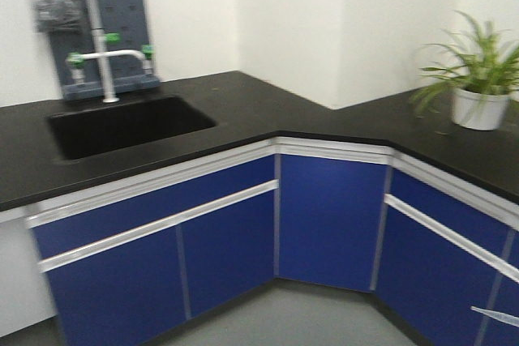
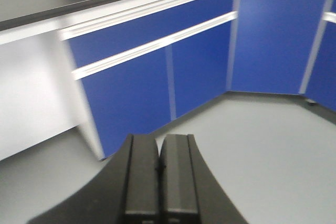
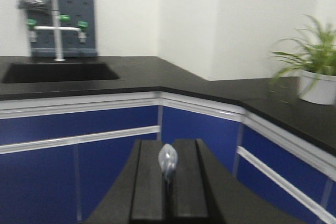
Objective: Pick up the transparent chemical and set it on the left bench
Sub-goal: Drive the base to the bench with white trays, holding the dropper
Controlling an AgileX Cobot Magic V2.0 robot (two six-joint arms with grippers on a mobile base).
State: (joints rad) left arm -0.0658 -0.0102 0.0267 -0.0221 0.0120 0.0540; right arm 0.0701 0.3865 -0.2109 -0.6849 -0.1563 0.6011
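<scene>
My right gripper [image 3: 169, 148] is shut on a thin spoon or spatula [image 3: 167, 160], whose whitish rounded tip sticks out between the black fingers. It is held in the air in front of the blue cabinets, below the black bench top [image 3: 157, 77]. My left gripper [image 2: 159, 145] is shut and empty, held low over the grey floor facing the blue cabinet doors [image 2: 142, 93]. In the front view the left bench [image 1: 162, 143] with its sink [image 1: 130, 123] shows, and neither gripper is in that view.
The black L-shaped bench [image 1: 324, 119] runs round the corner over blue cabinets [image 1: 324, 216]. A white tap with green knobs [image 1: 105, 58] stands behind the sink. A potted plant [image 1: 478, 79] sits on the right bench. The floor is grey [image 2: 262, 140].
</scene>
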